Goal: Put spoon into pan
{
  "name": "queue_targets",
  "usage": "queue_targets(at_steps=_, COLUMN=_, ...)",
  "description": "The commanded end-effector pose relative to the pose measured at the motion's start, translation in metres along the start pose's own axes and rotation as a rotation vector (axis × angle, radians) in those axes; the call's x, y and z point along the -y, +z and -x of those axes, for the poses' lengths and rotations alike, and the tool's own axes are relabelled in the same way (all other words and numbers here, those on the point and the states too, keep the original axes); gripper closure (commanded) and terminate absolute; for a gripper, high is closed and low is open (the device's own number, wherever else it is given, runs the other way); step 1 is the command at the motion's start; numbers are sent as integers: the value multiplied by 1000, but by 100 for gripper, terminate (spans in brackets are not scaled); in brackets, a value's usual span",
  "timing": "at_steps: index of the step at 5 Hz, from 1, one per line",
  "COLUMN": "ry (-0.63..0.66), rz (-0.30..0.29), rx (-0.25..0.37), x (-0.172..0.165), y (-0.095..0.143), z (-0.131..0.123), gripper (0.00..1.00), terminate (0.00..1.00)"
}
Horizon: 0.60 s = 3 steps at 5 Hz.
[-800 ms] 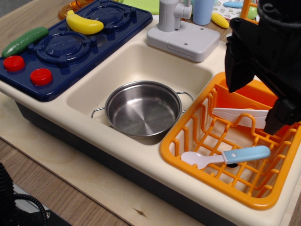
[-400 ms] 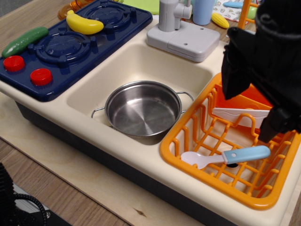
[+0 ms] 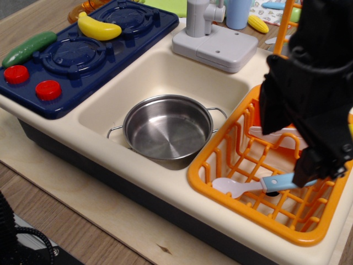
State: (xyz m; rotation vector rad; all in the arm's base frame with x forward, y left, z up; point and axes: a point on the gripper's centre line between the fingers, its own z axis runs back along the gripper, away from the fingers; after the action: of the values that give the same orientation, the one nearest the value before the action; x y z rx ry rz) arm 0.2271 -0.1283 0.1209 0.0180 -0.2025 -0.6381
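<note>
Observation.image shows our gripper [image 3: 311,168] low over the spoon [image 3: 251,186] in the orange rack [image 3: 220,182], jaw state hidden from us, so we risk snagging rack bars short of the pan [image 3: 167,127].

We see the pan [image 3: 167,128] sitting in the sink basin [image 3: 165,72], toward its near side. To its right stands the dish rack [image 3: 242,212], and in it lies the spoon [image 3: 242,186], bowl pointing left. The gripper [image 3: 311,165] hangs over the rack, covering the spoon's handle end. Left of the sink sits the stove top [image 3: 83,55], with the banana [image 3: 98,26] on it and the cucumber [image 3: 27,48] at its left edge. The faucet [image 3: 205,16] stands behind the sink
</note>
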Motion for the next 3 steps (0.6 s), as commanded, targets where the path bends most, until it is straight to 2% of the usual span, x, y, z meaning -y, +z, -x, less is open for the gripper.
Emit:
queue_targets(at_steps=1, ry=-43, rz=10, rx=64, x=3, y=-2, z=2, gripper=0, terminate=0)
queue_targets(at_steps=3, ry=-22, rz=63, rx=115, x=-3, y=-23, z=4, gripper=0, terminate=0)
